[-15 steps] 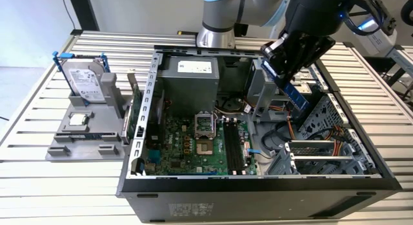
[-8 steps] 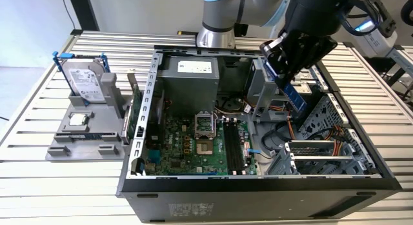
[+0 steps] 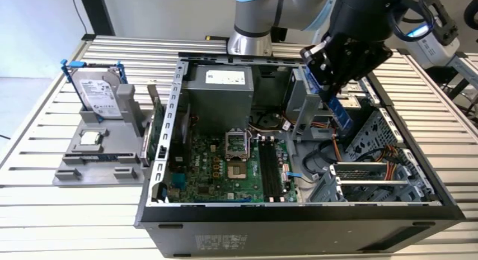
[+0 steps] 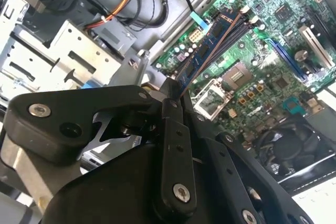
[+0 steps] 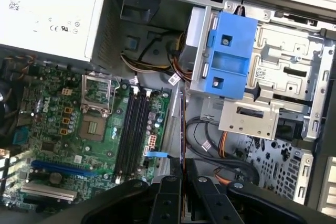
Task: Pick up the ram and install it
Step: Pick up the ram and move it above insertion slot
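On the slatted metal table [image 3: 45,215] you see the open computer case [image 3: 299,214], the gripper [image 3: 328,86] clamping the ram [image 3: 342,112] above it; the exterior view gives the hard drive [image 3: 98,92] beside the case.

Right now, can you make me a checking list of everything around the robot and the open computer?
Surface: slatted metal table, carrying the open computer case.
Job's things: the ram hangs above the case, not in the memory slots.
Clutter: hard drive upright and processor chip flat, both on a grey stand.
Grippers: gripper shut on the ram.
Cables: orange and yellow wires inside the case.
Surroundings: arm's base beyond the case in the exterior view.
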Robot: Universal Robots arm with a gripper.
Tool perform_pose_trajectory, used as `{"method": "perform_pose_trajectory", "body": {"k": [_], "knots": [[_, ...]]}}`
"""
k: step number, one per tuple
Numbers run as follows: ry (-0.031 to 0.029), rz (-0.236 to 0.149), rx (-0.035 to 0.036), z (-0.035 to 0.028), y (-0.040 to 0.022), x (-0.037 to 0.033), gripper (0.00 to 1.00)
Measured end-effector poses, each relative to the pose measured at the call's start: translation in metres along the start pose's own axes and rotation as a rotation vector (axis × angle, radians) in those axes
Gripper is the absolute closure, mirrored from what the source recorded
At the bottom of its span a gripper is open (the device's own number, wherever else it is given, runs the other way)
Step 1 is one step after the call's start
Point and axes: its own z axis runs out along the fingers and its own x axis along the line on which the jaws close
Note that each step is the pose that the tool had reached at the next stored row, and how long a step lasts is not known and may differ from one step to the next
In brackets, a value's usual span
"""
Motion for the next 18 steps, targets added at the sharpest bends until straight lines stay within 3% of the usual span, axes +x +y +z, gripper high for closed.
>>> {"method": "perform_pose_trajectory", "body": {"k": [10, 18], "knots": [[-0.0036, 0.075, 0.0032, 0.0, 0.0, 0.0, 1.0], [-0.0041, 0.086, 0.0037, 0.0, 0.0, 0.0, 1.0]]}}
